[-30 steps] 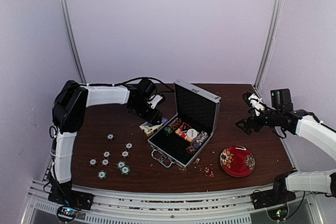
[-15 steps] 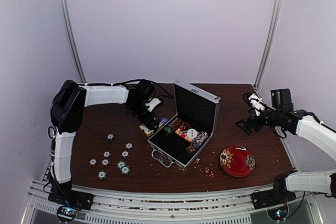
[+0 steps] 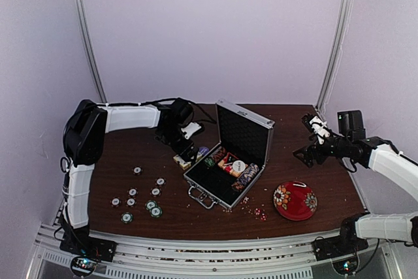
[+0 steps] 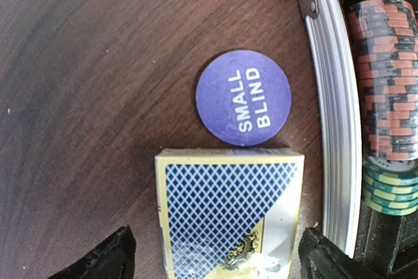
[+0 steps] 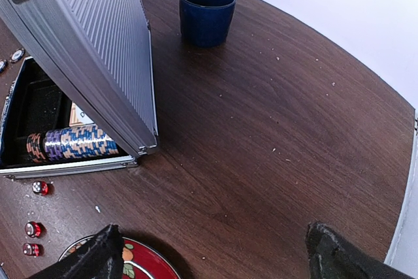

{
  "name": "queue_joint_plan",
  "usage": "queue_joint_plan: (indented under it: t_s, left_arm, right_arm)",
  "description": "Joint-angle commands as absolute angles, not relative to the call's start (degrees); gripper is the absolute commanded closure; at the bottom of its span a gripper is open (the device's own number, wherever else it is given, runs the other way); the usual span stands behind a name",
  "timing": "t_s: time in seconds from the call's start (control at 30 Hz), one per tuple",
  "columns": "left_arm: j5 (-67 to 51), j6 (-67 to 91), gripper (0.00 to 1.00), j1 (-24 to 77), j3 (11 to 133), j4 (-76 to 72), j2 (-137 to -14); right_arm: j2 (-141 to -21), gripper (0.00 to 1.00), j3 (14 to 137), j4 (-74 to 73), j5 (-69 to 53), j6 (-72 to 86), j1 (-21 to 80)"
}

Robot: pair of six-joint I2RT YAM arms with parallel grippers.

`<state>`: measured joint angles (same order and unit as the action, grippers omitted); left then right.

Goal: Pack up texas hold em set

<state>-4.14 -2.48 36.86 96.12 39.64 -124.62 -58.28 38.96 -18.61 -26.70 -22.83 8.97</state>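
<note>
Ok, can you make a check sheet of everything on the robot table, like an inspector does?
Surface: dark wood table with pale specks on it.
Job's things: case open, lid up, with stacked chips inside. Loose chips lie to its left. Deck box and Small Blind disc lie beside the case.
Clutter: red bowl, blue mug, and red dice by the case front.
Grippers: left gripper open, straddling the deck box. Right gripper open, above the table right of the case.
Cables: black cable along the left arm.
Surroundings: pale walls, metal posts.
</note>
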Motion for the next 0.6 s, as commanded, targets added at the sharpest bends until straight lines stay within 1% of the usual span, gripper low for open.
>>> queue_joint_plan:
  t_s: [0.0,0.1,0.27,0.43,0.57]
  left_arm:
    - [-5.21,-3.51,0.1,37.08,97.16,40.21,-125.79]
    - [-4.51,-3.36,0.09,37.1,97.25,40.17,-126.12]
    - [-3.79,-3.08,0.09,37.11,97.47,40.25,-127.11]
    - [-3.8,-2.82,0.15,37.22,97.54,40.3,-127.3]
    - [-3.21,-2.55,0.22,37.24,97.78,41.21,-126.63]
  right_arm:
    - [-57.55,0.03,39.06,-18.37,-25.58,-23.64,8.88]
    - [-57.52,0.03,39.09,-18.4,-25.58,-23.66,8.88]
    - [-57.66,0.02,39.07,-18.5,-25.53,-23.74,8.88]
    - [-57.52,0.02,39.11,-18.54,-25.49,-23.9,8.89]
    - [-57.51,0.02,39.03,-18.54,-25.46,-23.9,8.89]
